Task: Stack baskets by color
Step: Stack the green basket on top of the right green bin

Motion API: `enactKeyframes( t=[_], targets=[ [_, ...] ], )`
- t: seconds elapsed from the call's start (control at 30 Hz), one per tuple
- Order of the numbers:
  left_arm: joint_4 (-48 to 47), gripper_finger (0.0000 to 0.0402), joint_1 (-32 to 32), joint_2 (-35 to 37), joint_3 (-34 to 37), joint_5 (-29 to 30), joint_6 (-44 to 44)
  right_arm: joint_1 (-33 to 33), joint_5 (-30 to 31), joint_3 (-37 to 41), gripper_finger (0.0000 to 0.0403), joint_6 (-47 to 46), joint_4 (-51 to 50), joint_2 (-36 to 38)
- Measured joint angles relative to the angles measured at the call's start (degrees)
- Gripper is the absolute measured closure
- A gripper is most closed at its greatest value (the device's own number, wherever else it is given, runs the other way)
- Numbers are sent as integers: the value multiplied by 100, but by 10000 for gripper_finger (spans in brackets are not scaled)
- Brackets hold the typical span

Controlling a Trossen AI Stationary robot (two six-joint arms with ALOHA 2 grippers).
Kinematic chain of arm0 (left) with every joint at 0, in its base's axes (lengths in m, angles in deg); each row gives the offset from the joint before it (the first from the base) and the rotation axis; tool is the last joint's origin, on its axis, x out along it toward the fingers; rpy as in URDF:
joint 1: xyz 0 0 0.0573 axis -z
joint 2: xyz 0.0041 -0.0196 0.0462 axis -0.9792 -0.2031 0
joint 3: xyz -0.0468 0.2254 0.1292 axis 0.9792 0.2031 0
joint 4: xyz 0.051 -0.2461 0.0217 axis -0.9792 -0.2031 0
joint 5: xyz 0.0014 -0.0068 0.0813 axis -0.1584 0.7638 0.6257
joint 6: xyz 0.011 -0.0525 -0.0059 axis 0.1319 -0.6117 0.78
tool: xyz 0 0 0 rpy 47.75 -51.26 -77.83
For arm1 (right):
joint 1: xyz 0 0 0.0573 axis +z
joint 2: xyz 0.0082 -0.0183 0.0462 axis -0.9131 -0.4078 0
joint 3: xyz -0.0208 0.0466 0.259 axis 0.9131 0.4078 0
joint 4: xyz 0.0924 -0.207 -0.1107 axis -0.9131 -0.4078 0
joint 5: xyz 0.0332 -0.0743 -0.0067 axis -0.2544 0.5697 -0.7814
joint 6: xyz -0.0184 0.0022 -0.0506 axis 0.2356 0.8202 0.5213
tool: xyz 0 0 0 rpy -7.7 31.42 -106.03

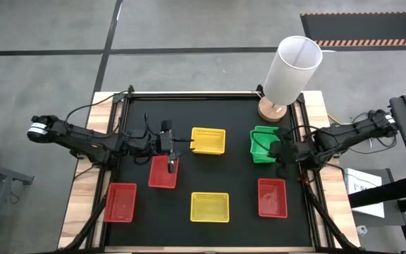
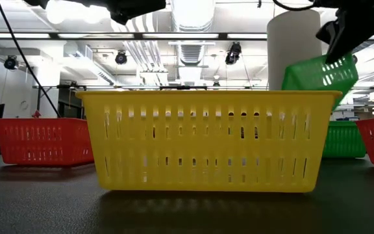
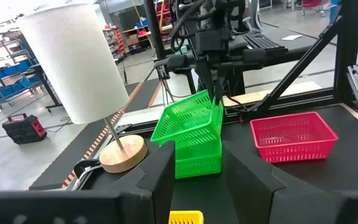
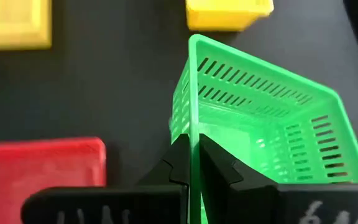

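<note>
Your right end effector (image 4: 190,163) pinches the rim of a tilted green plastic mesh basket (image 4: 263,130) above the green stack (image 3: 197,155) at the counter's three o'clock. Level it, centre it, lower gently.

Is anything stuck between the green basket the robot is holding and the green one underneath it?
Nothing visible. The right pincer holds the tilted green basket by its wall, right above the green stack. Only air shows between them; the lamp stands off to the side.
</note>
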Motion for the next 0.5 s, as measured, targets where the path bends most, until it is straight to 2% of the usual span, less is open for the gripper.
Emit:
enactKeyframes(
  t=[0.27,0.5],
  targets=[
    [-2,285,0,0,0,3,13,8,42,6,389,313,-288,-404],
    [-2,285,0,0,0,4,13,4,458,33,362,273,-289,-433]
  ],
)
